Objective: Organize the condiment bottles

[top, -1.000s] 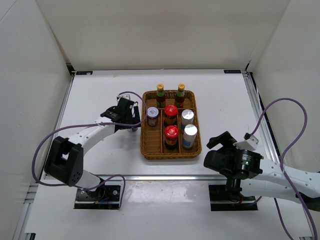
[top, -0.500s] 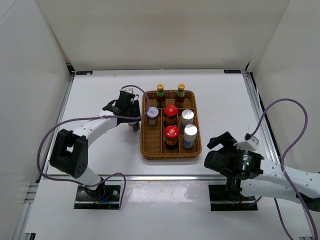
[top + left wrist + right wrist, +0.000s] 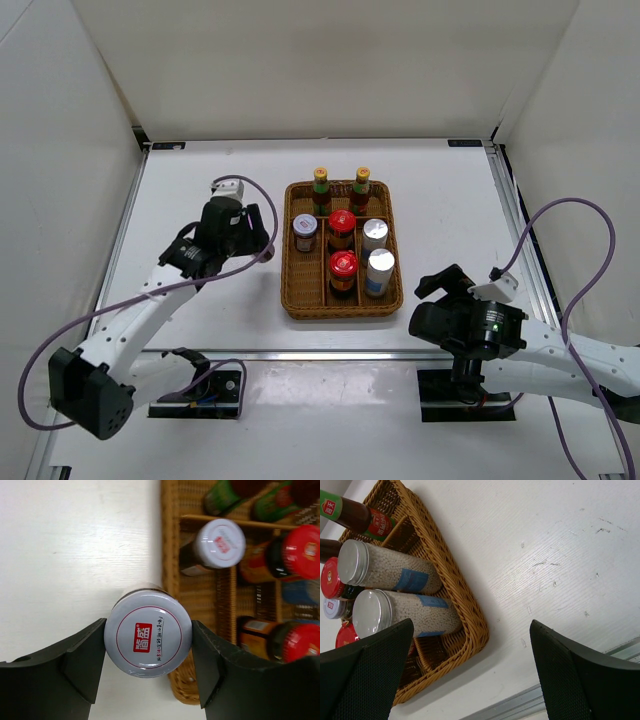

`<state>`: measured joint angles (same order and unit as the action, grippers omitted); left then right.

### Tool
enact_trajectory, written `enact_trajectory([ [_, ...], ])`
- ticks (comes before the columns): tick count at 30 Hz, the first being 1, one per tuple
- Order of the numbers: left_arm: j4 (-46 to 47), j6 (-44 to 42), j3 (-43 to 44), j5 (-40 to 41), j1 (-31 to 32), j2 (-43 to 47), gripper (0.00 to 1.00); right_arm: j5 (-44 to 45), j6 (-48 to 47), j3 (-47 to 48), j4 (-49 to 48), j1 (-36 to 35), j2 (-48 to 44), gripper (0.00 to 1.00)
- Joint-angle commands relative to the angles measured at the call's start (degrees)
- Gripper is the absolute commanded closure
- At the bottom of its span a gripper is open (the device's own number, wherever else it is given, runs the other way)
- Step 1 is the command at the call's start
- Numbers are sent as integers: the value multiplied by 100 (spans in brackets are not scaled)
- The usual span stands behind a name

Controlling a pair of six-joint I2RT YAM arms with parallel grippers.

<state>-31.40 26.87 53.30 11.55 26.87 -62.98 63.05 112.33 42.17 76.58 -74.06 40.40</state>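
In the left wrist view a grey-lidded jar (image 3: 148,636) with a red logo hangs above the white table, just left of the wicker tray (image 3: 167,555). My left gripper (image 3: 148,647) is shut on its lid. From above, the left gripper (image 3: 248,232) hides part of that jar. The tray (image 3: 344,314) holds a second grey-lidded jar (image 3: 305,228), two red-lidded jars (image 3: 341,224), two silver-capped bottles (image 3: 376,233) and two yellow-capped bottles (image 3: 321,179). My right gripper (image 3: 437,283) stands open with nothing in it, off the tray's near right corner (image 3: 470,617), beside the silver-capped bottles (image 3: 395,572).
Metal rails (image 3: 510,215) run along the table's sides and near edge. White walls close in the back and both sides. Purple cables (image 3: 560,215) loop off both arms.
My left gripper has closed on the grey-lidded jar that stood left of the tray and raised it, and the left arm has swung nearer. The right arm has stayed still.
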Motion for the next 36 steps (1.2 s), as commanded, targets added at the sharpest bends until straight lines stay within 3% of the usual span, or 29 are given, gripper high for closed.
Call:
enact_trajectory([
  [1,204,204,470,-135,378,260,71,261,641,-16,437,-38,-50,0],
  [11,687,266,718,14,1451,-934,72,261,641,-16,437,-38,-50,0],
  [19,1259,82,594,76,1567,-1865,67,261,641,-69,437,-38,-103,0],
  [22,1259,81,594,14,1567,-2051,53,261,641,-69,437,-38,-103,0],
  [23,1259,81,594,14,1619,-2112,34,261,641,-69,437,-38,-103,0],
  [24,1259,81,594,14,1619,-2113,34,261,641,-69,437,-38,-103,0],
  [26,1154,81,655,-48,1619,-2165,12,261,641,-69,437,-38,-155,0],
  [28,917,29,743,144,1619,-2166,0,261,641,-69,437,-38,-155,0],
  [36,-173,-401,797,1076,1619,-586,0,261,641,-122,437,-38,-155,0],
])
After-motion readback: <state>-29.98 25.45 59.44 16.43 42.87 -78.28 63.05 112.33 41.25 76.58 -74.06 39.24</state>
